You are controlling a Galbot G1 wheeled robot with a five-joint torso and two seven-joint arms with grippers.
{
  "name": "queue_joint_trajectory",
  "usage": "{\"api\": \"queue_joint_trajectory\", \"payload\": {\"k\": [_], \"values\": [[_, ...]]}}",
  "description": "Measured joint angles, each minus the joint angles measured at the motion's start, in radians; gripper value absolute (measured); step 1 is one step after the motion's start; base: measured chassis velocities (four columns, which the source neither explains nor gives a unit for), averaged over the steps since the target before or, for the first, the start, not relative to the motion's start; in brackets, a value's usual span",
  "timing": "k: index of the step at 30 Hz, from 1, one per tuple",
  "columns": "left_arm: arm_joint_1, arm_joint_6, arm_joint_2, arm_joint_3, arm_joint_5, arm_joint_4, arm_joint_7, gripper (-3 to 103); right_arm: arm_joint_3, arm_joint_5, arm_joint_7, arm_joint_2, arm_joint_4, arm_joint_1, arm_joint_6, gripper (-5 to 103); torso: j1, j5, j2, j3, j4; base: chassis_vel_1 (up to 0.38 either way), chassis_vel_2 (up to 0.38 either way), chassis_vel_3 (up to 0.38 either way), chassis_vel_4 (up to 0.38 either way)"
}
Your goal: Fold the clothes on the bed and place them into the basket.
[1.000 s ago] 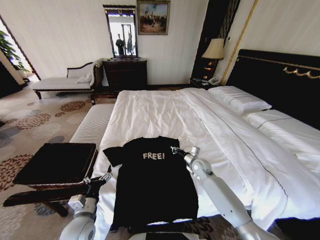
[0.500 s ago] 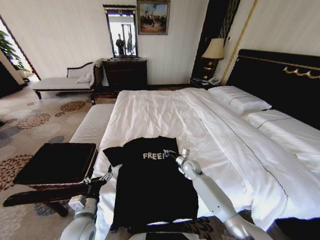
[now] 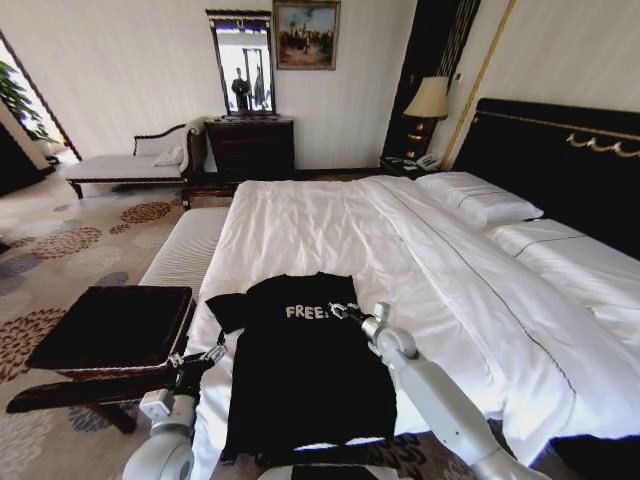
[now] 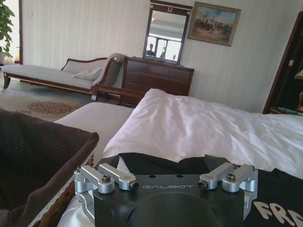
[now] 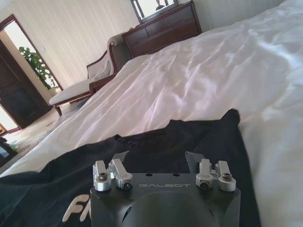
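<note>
Clothes (image 3: 305, 370) are laid flat at the bed's (image 3: 330, 225) foot, the right gripper (image 3: 338, 311) held over the lettering, fingers apart. The left gripper (image 3: 205, 357), fingers likewise apart, is kept between shirt and basket (image 3: 115, 325).

Black short-sleeved cotton T-shirt (image 3: 300, 370): white block lettering across chest. Large bed (image 3: 330, 225): white duvet and pillows, black headboard (gold trim). Shallow square basket (image 3: 115, 330): brown woven wicker sides, black fabric lining. Carpet (image 3: 60, 250): beige, brown floral medallions.
</note>
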Motion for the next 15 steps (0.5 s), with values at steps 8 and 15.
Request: {"api": "queue_joint_trajectory", "payload": {"k": [8, 15], "values": [[-0.152, 0.055, 0.032, 0.020, -0.157, 0.093, -0.045, 100, 0.163, 0.002, 0.007, -0.035, 0.082, -0.138, 0.001, 95, 0.000, 0.0001, 0.000, 0.000, -0.0006, 0.000, 0.000, 0.000, 0.000], [-0.306, 0.082, 0.069, 0.049, -0.247, 0.247, -0.057, 100, 0.275, -0.006, 0.012, -0.036, 0.136, -0.254, 0.006, 100, 0.000, 0.0000, 0.000, 0.000, -0.0001, 0.000, 0.000, 0.000, 0.000]]}}
